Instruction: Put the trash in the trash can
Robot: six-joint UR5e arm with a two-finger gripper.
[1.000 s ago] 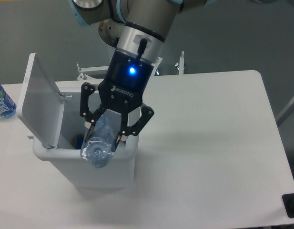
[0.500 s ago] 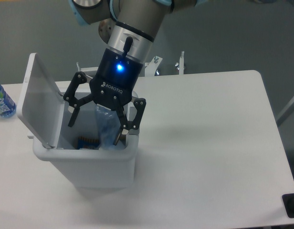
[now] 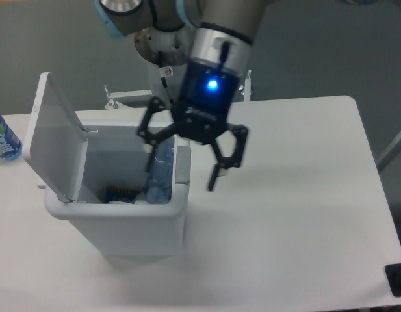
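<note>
The claw [image 3: 182,161] hangs over the right rim of the trash can [image 3: 116,221] with its two black fingers [image 3: 221,166] spread wide and nothing between them. One finger is over the bin's inside, the other over the bare table [image 3: 284,214] just right of the bin. A blue light glows on the gripper's body.

The trash can stands on the left part of the table, its flat lid [image 3: 54,140] swung up and leaning to the left, so the inside is open to view. In it the clear plastic bottle [image 3: 161,170] stands nearly upright against the right wall, free of the fingers. At the bottom beside it lies something dark with an orange-and-blue pattern [image 3: 119,193]; too little shows to tell what it is. A pale patch near the bottle's foot may be crumpled wrapper, but that cannot be made out. The near wall hides the rest of the floor of the bin.

At the far left edge a blue-labelled bottle [image 3: 2,138] stands on the table, cut off by the frame.
</note>
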